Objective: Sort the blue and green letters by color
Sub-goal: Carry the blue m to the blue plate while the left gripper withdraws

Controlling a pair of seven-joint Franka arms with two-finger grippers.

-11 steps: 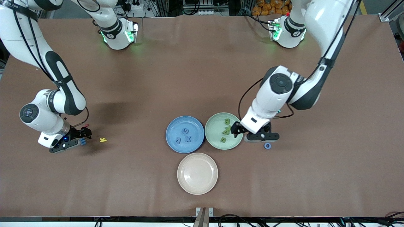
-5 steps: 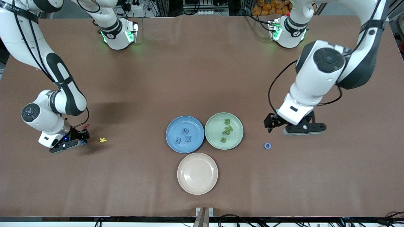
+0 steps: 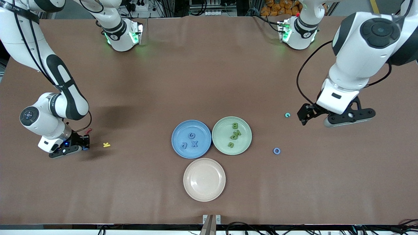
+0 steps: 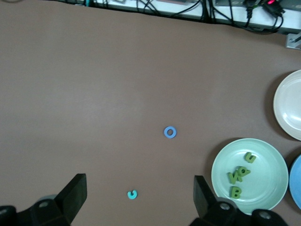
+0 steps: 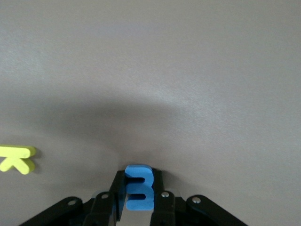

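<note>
My right gripper (image 3: 85, 144) is low at the table near the right arm's end, shut on a blue letter (image 5: 138, 187), which also shows in the front view (image 3: 85, 148). My left gripper (image 3: 307, 114) is open and empty, up over the table by a small teal C (image 3: 287, 115); that C lies between its fingers in the left wrist view (image 4: 132, 194). A blue O (image 3: 277, 150) lies on the table beside the green plate (image 3: 222, 125). The green plate holds four green letters (image 3: 235, 134). The blue plate (image 3: 176, 130) holds three blue letters (image 3: 192, 135).
An empty beige plate (image 3: 204, 179) sits nearer the front camera than the two coloured plates. A yellow K (image 3: 106, 145) and a small red letter (image 3: 87, 131) lie close to my right gripper.
My left arm has swung away from the green plate toward its own end of the table and risen, uncovering the teal C. My right gripper has stayed low on the blue letter.
</note>
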